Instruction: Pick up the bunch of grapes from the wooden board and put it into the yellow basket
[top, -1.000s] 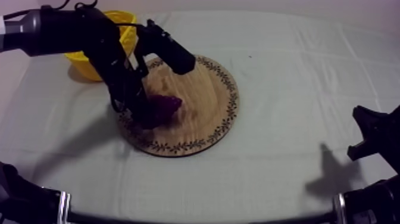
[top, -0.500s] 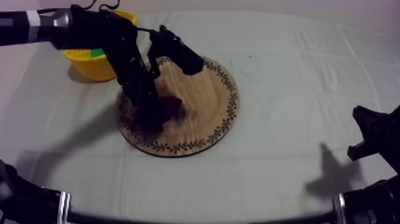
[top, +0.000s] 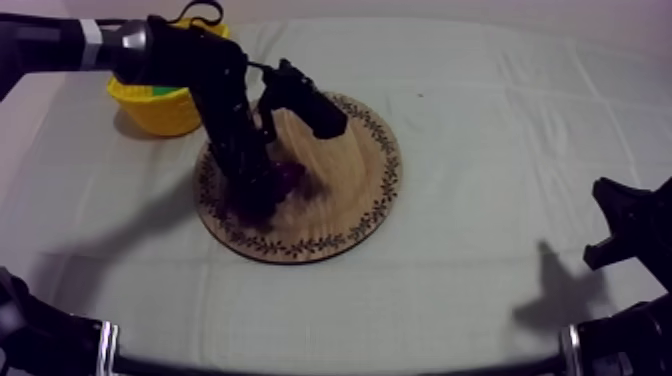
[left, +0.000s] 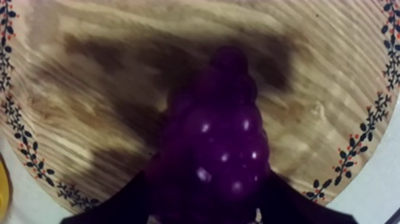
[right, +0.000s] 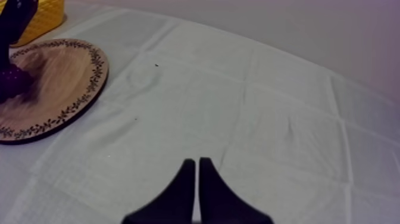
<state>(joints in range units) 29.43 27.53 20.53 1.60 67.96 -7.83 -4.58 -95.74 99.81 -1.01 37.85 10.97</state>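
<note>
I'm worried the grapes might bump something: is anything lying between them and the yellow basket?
Nothing visible does. The bunch of grapes is at the left gripper over the wooden board, and the yellow basket stands just past the board's rim. Only the left arm itself reaches across that gap.

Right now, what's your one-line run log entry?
left gripper: closing on bunch of grapes on wooden board | right gripper: shut, idle | yellow basket: beside board
</note>
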